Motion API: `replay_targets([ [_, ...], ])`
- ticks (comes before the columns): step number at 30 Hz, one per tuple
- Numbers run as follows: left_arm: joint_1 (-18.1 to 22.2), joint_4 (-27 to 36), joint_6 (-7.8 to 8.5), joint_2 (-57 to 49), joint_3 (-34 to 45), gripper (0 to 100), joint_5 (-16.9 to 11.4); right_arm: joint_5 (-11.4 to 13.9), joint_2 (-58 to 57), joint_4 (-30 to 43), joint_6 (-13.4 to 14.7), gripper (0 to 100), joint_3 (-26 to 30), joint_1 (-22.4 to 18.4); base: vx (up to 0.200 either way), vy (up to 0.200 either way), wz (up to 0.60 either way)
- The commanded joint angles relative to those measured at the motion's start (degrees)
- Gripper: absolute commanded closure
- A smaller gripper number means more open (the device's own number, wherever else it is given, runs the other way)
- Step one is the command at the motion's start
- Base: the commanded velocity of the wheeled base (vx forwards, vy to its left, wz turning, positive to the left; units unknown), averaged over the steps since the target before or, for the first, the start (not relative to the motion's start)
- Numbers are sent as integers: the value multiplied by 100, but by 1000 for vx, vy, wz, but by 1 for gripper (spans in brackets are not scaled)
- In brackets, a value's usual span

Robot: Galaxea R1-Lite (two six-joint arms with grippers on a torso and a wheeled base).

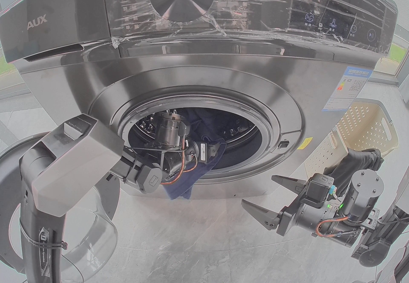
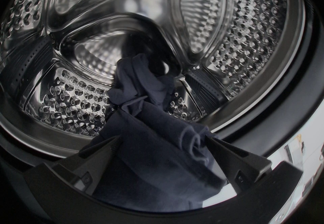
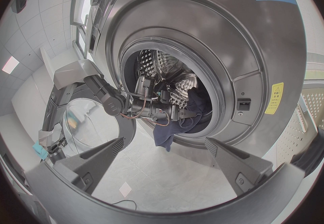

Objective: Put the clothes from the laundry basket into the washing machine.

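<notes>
A navy garment (image 1: 186, 183) lies half in the washing machine's drum (image 2: 64, 99), its tail hanging out over the door rim (image 1: 272, 134). My left gripper (image 1: 216, 150) is inside the opening, open, with the garment (image 2: 158, 160) lying loose between its spread fingers. In the right wrist view the same cloth (image 3: 165, 133) droops below the left gripper (image 3: 189, 114). My right gripper (image 1: 257, 190) hovers open with nothing in it, low in front of the machine, to the right of the opening. The cream laundry basket (image 1: 372, 124) stands beside the machine with a dark garment (image 1: 355, 162) draped over its edge.
The machine's round glass door (image 1: 91, 228) is swung open on the left, under my left arm. Grey tiled floor (image 1: 204, 237) lies in front of the machine. The basket wall (image 3: 314, 106) is close to my right arm.
</notes>
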Motion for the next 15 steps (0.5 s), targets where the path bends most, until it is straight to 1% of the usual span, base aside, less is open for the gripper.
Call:
replay_targets([
  [1,-84,83,111,-221,381,0,-156,4,0,-6,0,0,-3,6,0,0,0],
  [4,-84,75,128,-160,372,0,-156,4,0,-6,0,0,-3,6,0,0,0],
  [5,-84,75,155,-125,381,100,-156,4,0,-6,0,0,-3,6,0,0,0],
  [7,-75,75,199,-63,363,100,-165,4,0,-6,0,0,-3,6,0,0,0],
  [9,-84,75,207,-10,363,100,-174,4,0,-6,0,0,-3,6,0,0,0],
  [15,-136,-66,199,139,249,100,-183,4,0,-6,0,0,-3,6,0,0,0],
])
